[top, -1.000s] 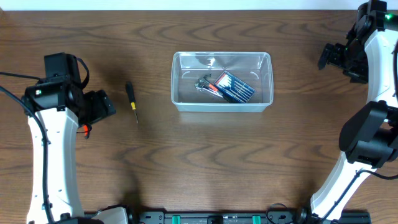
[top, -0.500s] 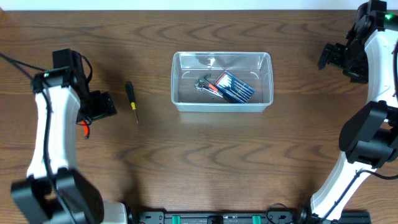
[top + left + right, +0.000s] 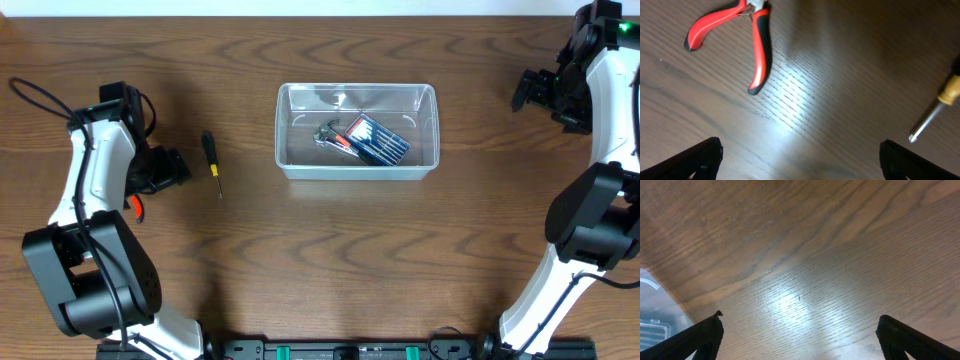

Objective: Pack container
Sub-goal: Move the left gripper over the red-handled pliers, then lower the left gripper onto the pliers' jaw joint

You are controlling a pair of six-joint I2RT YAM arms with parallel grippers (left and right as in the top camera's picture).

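The clear plastic container [image 3: 300, 172] stands at the table's middle; its corner shows in the right wrist view [image 3: 649, 311]. Inside lie a blue-and-black tool case [image 3: 378, 140] and a small metal tool with red grips [image 3: 330, 137]. A black-and-yellow screwdriver [image 3: 211, 163] lies left of the container and shows in the left wrist view [image 3: 939, 106]. Red-handled pliers [image 3: 742, 37] lie on the wood, mostly hidden under my left arm in the overhead view [image 3: 136, 208]. My left gripper [image 3: 172, 168] [image 3: 800, 162] is open and empty, between pliers and screwdriver. My right gripper [image 3: 524, 94] [image 3: 802, 337] is open and empty at the far right.
The wooden table [image 3: 340, 260] carries only these things. A black cable [image 3: 40, 92] loops off my left arm at the far left. The arm bases stand along the front edge [image 3: 350, 350].
My left arm's upper links have swung back and to the left, while its gripper has stayed near the screwdriver. The right arm and the container's contents have not moved.
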